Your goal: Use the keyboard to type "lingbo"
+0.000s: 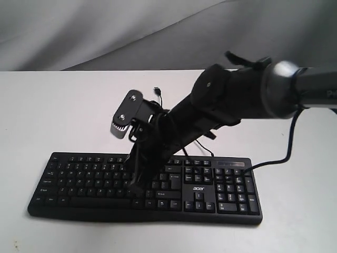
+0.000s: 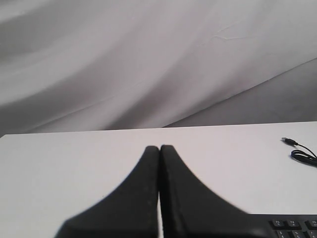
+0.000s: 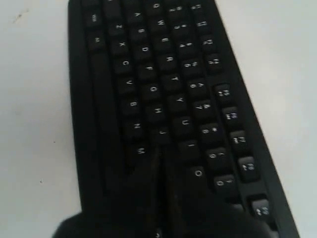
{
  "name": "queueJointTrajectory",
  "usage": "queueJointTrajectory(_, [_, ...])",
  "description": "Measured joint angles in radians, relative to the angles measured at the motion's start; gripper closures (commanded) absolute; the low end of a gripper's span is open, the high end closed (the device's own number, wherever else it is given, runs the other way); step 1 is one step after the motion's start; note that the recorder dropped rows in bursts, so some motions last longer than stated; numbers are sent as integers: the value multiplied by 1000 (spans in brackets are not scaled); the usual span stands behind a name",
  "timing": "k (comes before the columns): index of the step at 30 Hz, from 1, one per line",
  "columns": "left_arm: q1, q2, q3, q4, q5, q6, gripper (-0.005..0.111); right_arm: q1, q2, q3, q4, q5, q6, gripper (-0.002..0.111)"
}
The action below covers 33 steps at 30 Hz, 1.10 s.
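Note:
The black keyboard [image 1: 79, 176] with white legends and an acer logo lies across the front of the white table [image 1: 52, 116]. My right gripper [image 1: 136, 185] reaches across from the right and comes down shut on the right-hand letter keys. In the right wrist view its shut tips [image 3: 161, 149] sit just past J, between M and I, and hide the key under them; I cannot tell whether they press it. My left gripper [image 2: 159, 148] is shut on nothing above bare table, with a keyboard corner [image 2: 293, 226] beside it. The exterior view does not show it.
The keyboard's thin black cable ends in a loose USB plug [image 1: 157, 90] on the table behind it, and the plug [image 2: 286, 141] also shows in the left wrist view. Grey cloth [image 1: 105, 31] hangs behind the table. The right arm [image 1: 237, 95] spans the keyboard's right half.

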<state>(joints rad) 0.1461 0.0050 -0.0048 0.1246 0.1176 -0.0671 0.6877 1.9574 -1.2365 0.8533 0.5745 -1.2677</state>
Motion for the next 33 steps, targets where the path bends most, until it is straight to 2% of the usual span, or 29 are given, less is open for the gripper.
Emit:
queueJointTrajectory(13, [0,0,0,0,0,0,106,21,48,0,-23,-64,-7,108])
queueJointTrajectory(33, [0,0,0,0,0,0,106,21,82,0,-40,-66,-19,108])
